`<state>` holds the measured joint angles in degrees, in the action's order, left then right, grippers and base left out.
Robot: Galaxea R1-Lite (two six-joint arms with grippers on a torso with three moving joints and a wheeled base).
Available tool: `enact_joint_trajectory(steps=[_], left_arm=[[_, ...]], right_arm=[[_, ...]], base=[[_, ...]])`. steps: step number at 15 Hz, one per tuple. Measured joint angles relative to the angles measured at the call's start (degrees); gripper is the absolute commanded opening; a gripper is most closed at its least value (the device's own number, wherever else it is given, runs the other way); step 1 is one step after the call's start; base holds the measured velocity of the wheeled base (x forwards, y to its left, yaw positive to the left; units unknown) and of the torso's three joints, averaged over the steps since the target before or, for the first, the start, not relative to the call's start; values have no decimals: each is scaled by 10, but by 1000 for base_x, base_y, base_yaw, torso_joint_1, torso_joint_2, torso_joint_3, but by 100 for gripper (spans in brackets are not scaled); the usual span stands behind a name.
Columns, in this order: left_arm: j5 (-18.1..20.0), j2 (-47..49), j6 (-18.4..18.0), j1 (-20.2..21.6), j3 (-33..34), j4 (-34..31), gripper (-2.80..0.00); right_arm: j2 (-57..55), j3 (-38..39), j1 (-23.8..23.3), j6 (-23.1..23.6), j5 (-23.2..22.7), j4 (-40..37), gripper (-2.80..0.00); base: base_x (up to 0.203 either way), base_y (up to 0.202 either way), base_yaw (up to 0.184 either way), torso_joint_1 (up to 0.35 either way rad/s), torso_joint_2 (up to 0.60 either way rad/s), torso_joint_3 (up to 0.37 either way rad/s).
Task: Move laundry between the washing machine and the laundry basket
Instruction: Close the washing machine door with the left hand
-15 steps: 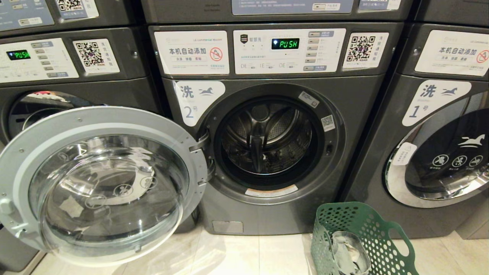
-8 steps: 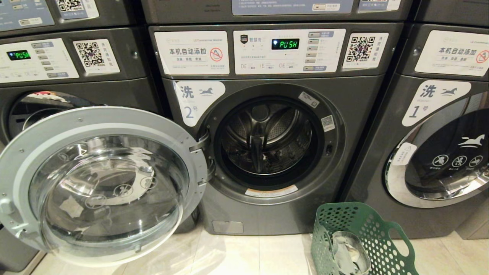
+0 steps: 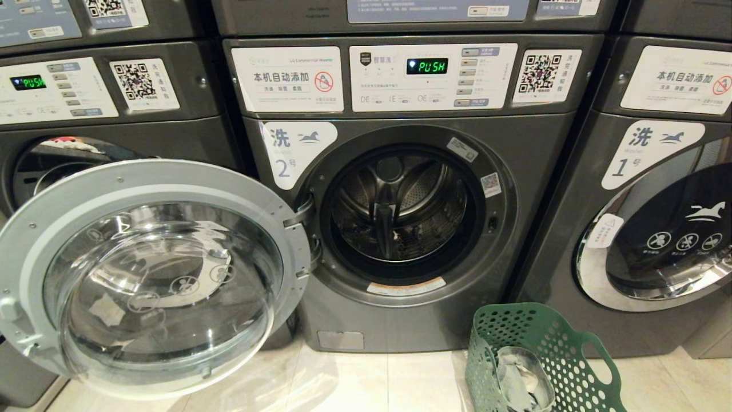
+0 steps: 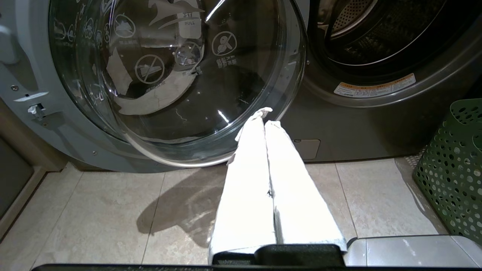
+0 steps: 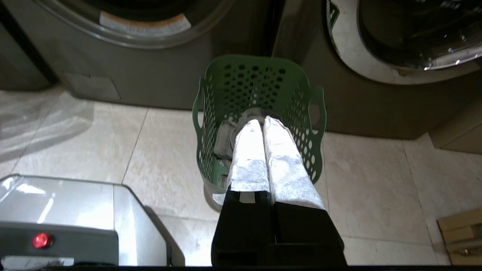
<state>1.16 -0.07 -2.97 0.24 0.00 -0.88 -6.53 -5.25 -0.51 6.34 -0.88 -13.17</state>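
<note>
The washing machine [image 3: 412,320] labelled 2 faces me, its round glass door [image 3: 154,274] swung wide open to the left and its dark drum [image 3: 400,206] exposed. The green laundry basket [image 3: 566,355] stands on the floor at the lower right, with pale grey laundry [image 3: 523,383] inside. Neither arm shows in the head view. My right gripper [image 5: 262,120] is shut and empty, hanging above the basket [image 5: 260,79] with its tips over the laundry [image 5: 224,139]. My left gripper [image 4: 264,118] is shut and empty, low over the floor, pointing at the door's lower rim.
A like machine labelled 1 [image 3: 657,240] stands to the right with its door shut, and another machine [image 3: 86,114] to the left behind the open door. My silver base [image 5: 56,210] sits beside the basket. A cardboard box [image 5: 463,233] lies at the far right.
</note>
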Motion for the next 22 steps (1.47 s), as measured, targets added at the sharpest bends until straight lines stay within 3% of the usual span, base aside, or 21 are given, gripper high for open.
enact_joint_trajectory(steps=[3,7,9,11,14,18,22], left_arm=[[3,0,-3,0,0,1,-280],[1,0,-7,0,-10,5,-280],[0,4,-7,0,-70,-9,-280],[-3,40,-5,0,-171,-31,-280],[-30,185,16,2,-341,-47,-280],[-76,455,78,17,-547,-58,-280],[-21,690,118,98,-676,-31,-280]], right_arm=[[46,1,3,-24,1,2,-280],[62,1,3,-16,-2,2,-280],[65,1,3,-15,-2,1,-280],[65,1,3,-11,-2,1,-280],[65,1,3,-8,0,1,-280],[65,0,3,-10,-8,0,-280],[65,-1,3,-30,-5,-1,-280]], base=[[0,0,0,0,0,0],[0,0,0,0,0,0],[0,0,0,0,0,0],[0,0,0,0,0,0],[0,0,0,0,0,0],[0,0,0,0,0,0],[0,0,0,0,0,0]])
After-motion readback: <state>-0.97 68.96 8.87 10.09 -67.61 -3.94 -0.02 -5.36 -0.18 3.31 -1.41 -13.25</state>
